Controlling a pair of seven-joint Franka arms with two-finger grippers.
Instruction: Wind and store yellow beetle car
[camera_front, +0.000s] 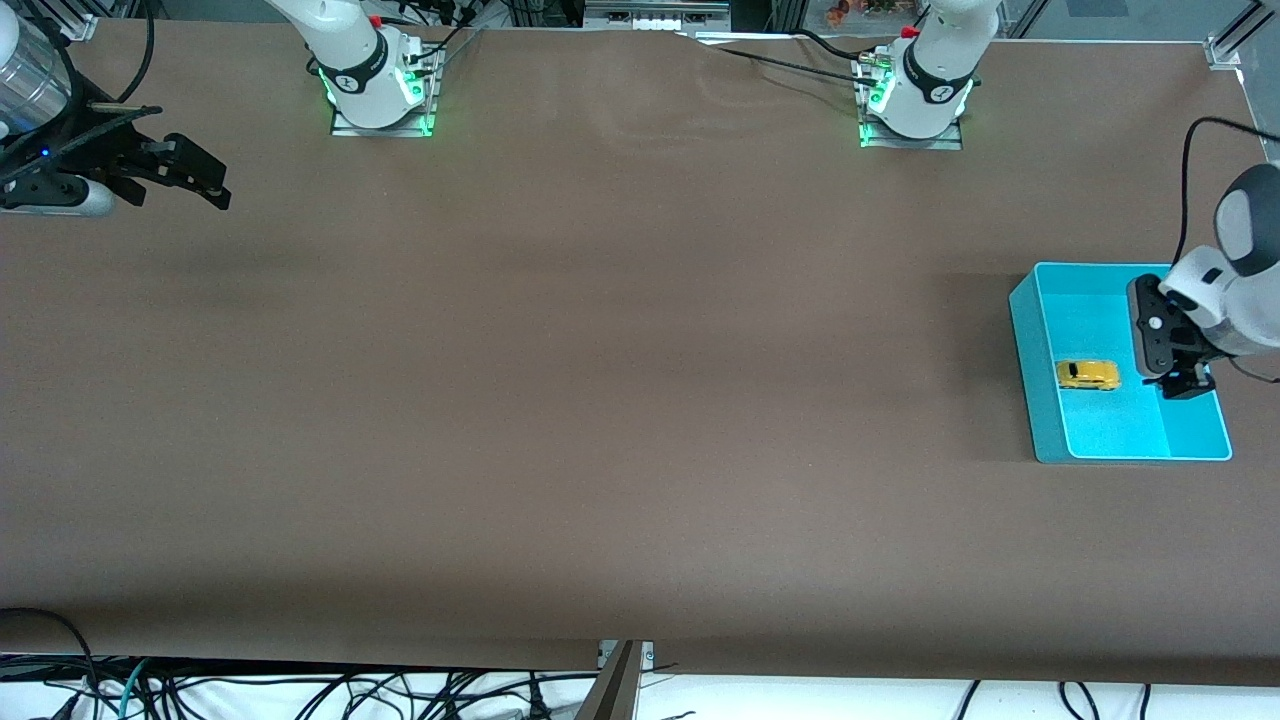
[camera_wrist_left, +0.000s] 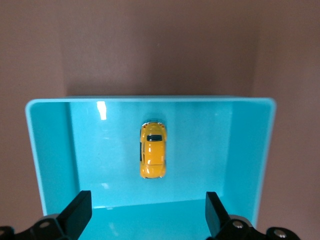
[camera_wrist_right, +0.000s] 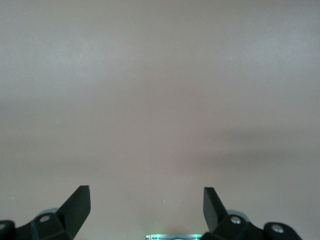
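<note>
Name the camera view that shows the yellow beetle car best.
The left wrist view: the yellow beetle car sits central, seen from above, on the cyan bin's floor. The front view shows it only as a tiny yellow shape; the right wrist view shows only bare table.

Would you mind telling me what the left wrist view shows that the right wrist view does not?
Only the left wrist view shows the yellow beetle car lying on the floor of the cyan bin, with the open left gripper above the bin and holding nothing. Only the right wrist view shows the open right gripper, also empty, over a bare stretch of table. Both show brown tabletop and a pair of spread dark fingers.
</note>
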